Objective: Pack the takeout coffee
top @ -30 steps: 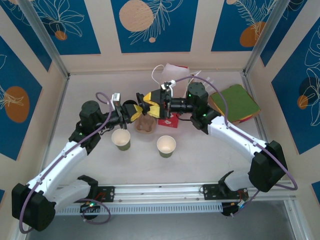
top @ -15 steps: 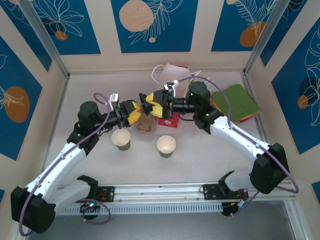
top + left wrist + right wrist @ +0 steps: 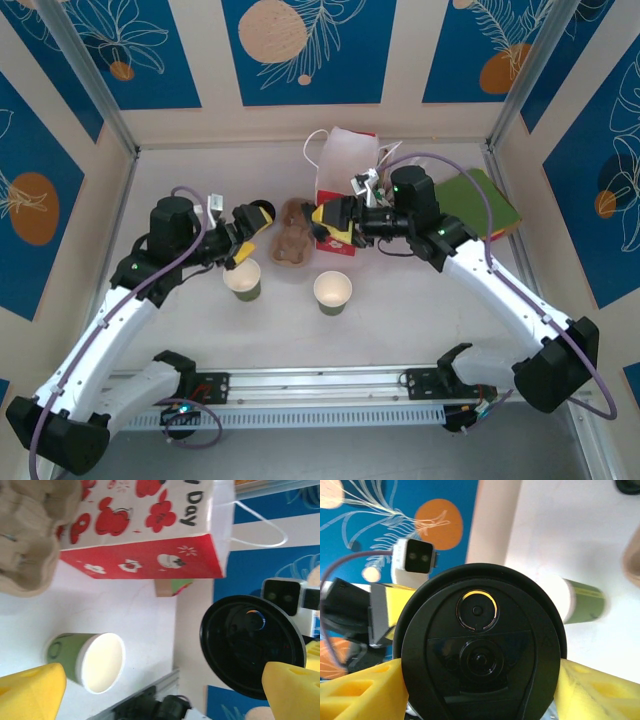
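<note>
Right wrist view: round black plastic lid [image 3: 480, 645] gripped between right fingers [image 3: 355, 692], takeout coffee thus unassembled. Left fingers [image 3: 30, 690] spread wide, empty. Lidless green paper cup [image 3: 333, 291] stood upright on tabletop [image 3: 420, 300], nearward of lid; right arm judged nearer.

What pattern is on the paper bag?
White bag with red flowers and a red side panel, best in left wrist view.

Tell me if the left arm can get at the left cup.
Probably yes. The left gripper hangs open right by the left cup, with nothing between them; the carrier stands to one side, and the right gripper holds the lid clear of it.
</note>
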Robot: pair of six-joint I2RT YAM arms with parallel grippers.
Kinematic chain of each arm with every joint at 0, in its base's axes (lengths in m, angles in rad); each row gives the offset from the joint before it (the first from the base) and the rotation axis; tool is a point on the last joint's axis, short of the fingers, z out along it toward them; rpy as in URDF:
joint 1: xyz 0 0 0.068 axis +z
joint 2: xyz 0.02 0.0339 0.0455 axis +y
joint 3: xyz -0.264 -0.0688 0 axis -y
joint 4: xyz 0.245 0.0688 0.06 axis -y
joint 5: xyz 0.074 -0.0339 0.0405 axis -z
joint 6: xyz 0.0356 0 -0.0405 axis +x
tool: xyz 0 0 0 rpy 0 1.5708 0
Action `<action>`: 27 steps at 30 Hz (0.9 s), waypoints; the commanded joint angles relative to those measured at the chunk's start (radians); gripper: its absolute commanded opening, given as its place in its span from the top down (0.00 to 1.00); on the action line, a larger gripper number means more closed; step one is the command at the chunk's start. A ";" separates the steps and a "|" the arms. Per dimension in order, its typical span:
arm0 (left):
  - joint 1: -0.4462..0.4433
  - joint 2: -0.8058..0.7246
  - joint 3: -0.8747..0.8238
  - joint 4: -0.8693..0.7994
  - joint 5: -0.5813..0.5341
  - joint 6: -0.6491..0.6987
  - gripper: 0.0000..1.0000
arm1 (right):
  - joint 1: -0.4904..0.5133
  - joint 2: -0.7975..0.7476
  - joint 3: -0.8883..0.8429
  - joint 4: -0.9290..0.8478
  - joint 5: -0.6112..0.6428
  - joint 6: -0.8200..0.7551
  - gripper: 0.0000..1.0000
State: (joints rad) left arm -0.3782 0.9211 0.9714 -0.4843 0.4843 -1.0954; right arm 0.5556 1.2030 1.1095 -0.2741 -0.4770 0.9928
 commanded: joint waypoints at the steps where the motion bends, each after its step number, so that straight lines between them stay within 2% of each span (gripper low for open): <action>1: -0.020 0.011 0.089 -0.207 -0.125 0.134 0.00 | 0.001 -0.042 0.014 -0.188 0.086 -0.176 0.29; 7: -0.147 0.070 0.184 -0.369 -0.334 0.225 0.00 | 0.053 -0.066 -0.005 -0.338 0.236 -0.333 0.30; 13: -0.256 0.114 0.225 -0.420 -0.482 0.249 0.00 | 0.156 -0.077 -0.041 -0.415 0.432 -0.460 0.31; 22: -0.293 0.130 0.241 -0.449 -0.538 0.246 0.00 | 0.321 -0.014 -0.043 -0.473 0.710 -0.551 0.31; 27: -0.299 0.135 0.251 -0.467 -0.551 0.251 0.00 | 0.378 0.036 -0.029 -0.473 0.799 -0.581 0.31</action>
State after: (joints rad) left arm -0.6647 1.0515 1.1873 -0.9161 -0.0345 -0.8612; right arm 0.9073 1.2163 1.0702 -0.7258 0.2176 0.4576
